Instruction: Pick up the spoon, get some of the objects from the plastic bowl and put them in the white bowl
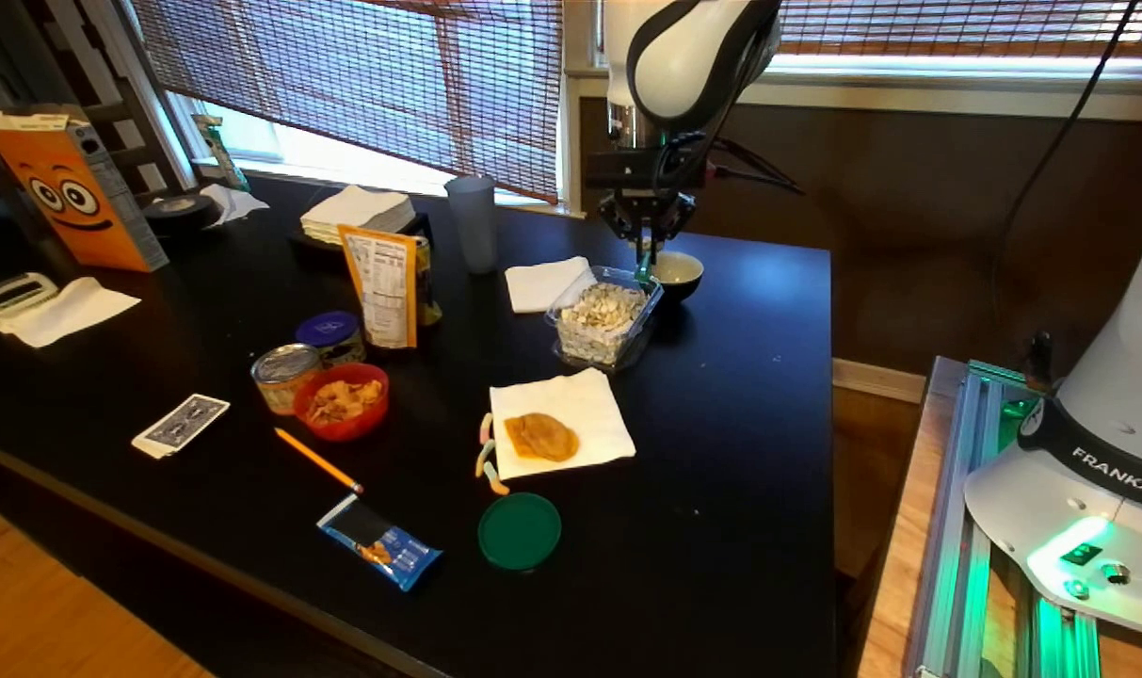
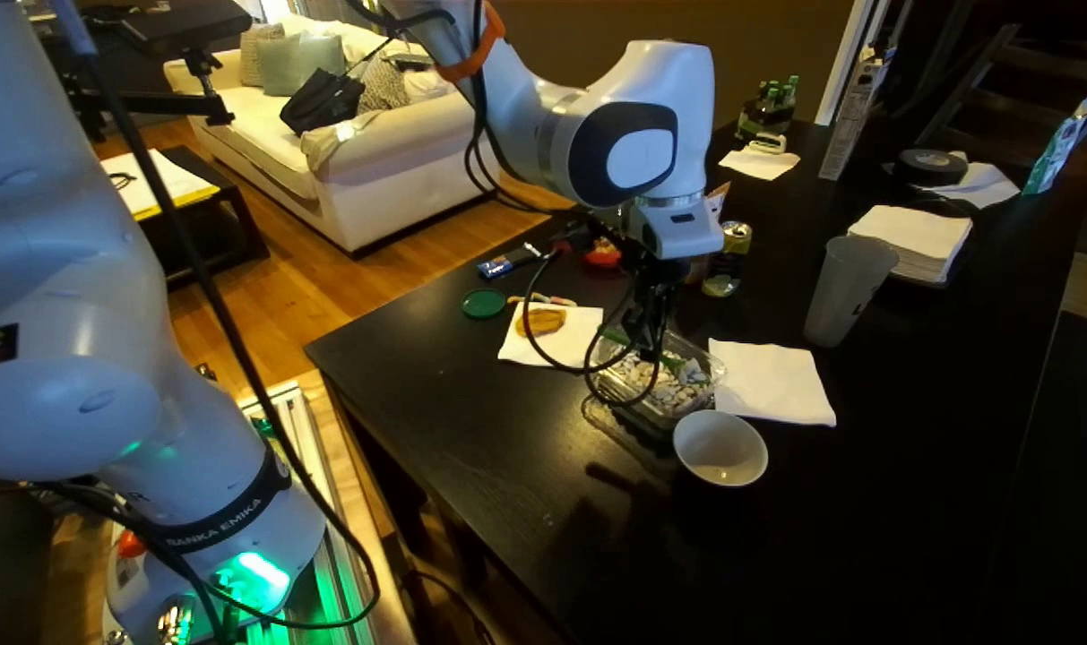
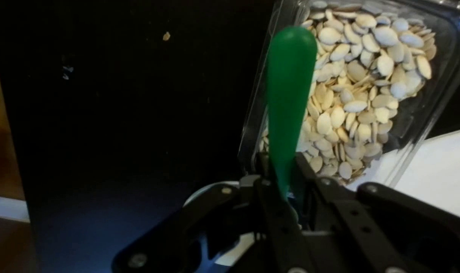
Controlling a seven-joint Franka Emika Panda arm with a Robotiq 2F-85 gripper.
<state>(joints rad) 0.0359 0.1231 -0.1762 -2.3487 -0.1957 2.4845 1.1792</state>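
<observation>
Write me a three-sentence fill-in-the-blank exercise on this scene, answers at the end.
1. The gripper is shut on a spoon coloured ____.
2. Of the white bowl and the plastic bowl, pale objects lie heaped in the ____ one.
3. The front of the tall box with the smiling face is mostly ____.
Missing words: green; plastic; orange.

White arm (image 2: 525, 116) | orange band (image 2: 487, 43) | black cables (image 2: 479, 100) | black jaws, round screws (image 3: 138, 260)
</observation>
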